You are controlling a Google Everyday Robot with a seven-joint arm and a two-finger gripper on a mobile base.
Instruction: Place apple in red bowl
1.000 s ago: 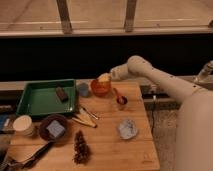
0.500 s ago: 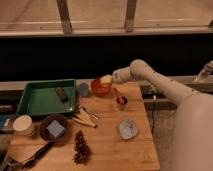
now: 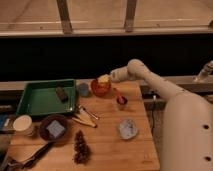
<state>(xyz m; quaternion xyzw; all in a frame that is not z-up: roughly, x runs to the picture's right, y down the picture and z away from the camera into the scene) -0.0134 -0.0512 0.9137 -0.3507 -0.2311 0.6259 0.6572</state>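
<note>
Apple (image 3: 103, 79) at gripper (image 3: 107, 78), over red bowl (image 3: 99, 88).

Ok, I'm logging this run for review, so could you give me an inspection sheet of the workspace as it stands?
Surface: wooden table, crowded along its left side.
Job's things: apple at the pincer, directly over the red bowl; whether it rests inside is unclear.
Clutter: green tray holding a dark block; blue-grey cup; dark brown bowl; pine cone; white lidded cup; utensils; pale crumpled item.
Pincer: pincer at the apple, above the red bowl.
Cables: nothing seen.
Surroundings: dark wall behind, window frame above.
</note>
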